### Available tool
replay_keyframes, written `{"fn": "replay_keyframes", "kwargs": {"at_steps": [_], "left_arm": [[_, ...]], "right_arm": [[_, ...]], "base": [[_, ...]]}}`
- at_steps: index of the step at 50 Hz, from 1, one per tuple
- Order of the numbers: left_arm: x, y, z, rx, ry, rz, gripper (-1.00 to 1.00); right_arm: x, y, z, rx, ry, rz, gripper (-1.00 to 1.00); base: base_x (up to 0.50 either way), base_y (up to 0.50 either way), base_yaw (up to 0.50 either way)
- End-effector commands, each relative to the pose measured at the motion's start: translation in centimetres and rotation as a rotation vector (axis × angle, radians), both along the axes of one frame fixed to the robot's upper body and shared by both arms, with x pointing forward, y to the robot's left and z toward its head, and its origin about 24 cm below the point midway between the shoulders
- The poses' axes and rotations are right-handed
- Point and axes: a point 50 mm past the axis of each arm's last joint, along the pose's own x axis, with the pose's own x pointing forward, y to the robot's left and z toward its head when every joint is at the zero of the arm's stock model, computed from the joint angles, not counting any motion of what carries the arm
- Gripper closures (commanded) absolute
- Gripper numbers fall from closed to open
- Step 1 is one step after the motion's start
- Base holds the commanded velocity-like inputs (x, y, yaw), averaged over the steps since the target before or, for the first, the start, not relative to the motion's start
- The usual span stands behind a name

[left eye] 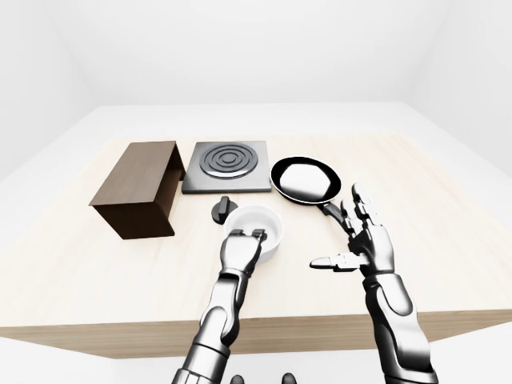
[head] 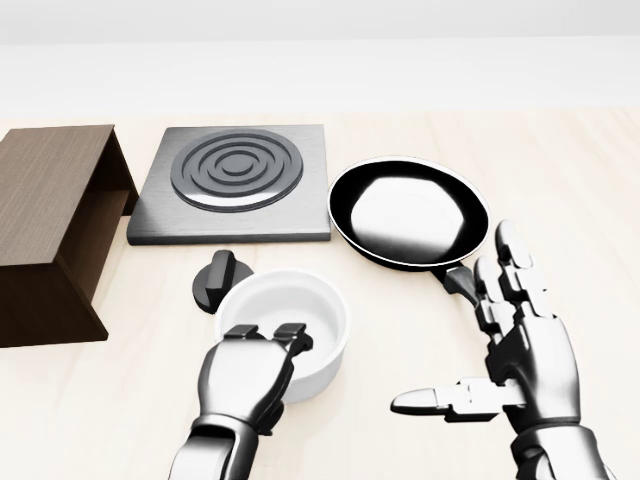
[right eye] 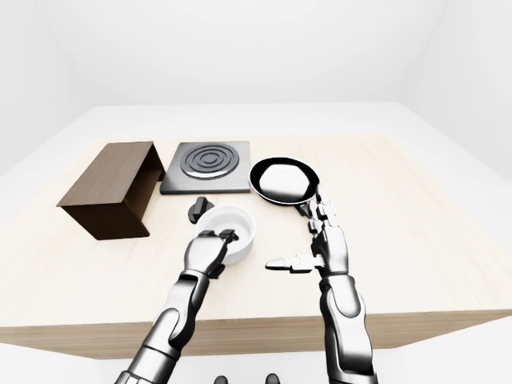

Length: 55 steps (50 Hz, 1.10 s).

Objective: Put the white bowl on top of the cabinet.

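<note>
The white bowl (head: 305, 305) stands on the light wooden table, just below the hotplate in the head view. My left hand (head: 265, 338) reaches it from below, its fingers curled over the bowl's near rim and closed on the wall. To the right of the bowl my right hand (head: 468, 335) is held apart from it, open, fingers spread upward and thumb pointing left. The dark brown cabinet (head: 45, 215), a box with an open side facing right, sits at the left edge of the head view. Its flat top is bare.
A black knob (head: 220, 278) lies just up and left of the bowl. A grey hotplate (head: 235, 180) with dark rings sits above it. A black frying pan (head: 410, 212) lies to the right, handle toward my right hand. The table's near edge (left eye: 264, 324) runs below my arms.
</note>
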Motion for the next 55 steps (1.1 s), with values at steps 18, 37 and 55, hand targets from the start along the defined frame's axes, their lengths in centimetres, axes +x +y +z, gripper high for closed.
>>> {"fn": "replay_keyframes", "kwargs": {"at_steps": [18,37,55], "left_arm": [[0.0,-0.1,-0.2,0.008,0.003,-0.002,1.0],[0.8,1.0,4.4,0.13,-0.078,0.002,1.0],[0.3,1.6,9.7,0.173,-0.17,0.052,1.0]], "right_arm": [[0.1,0.0,0.1,0.001,-0.003,-0.002,-1.0],[0.0,0.0,-0.2,0.001,0.007,0.003,-1.0],[0.0,0.3,-0.2,-0.002,0.01,0.013,-1.0]], "base": [[0.0,0.0,0.0],[0.0,0.0,0.0],[0.0,0.0,0.0]]}}
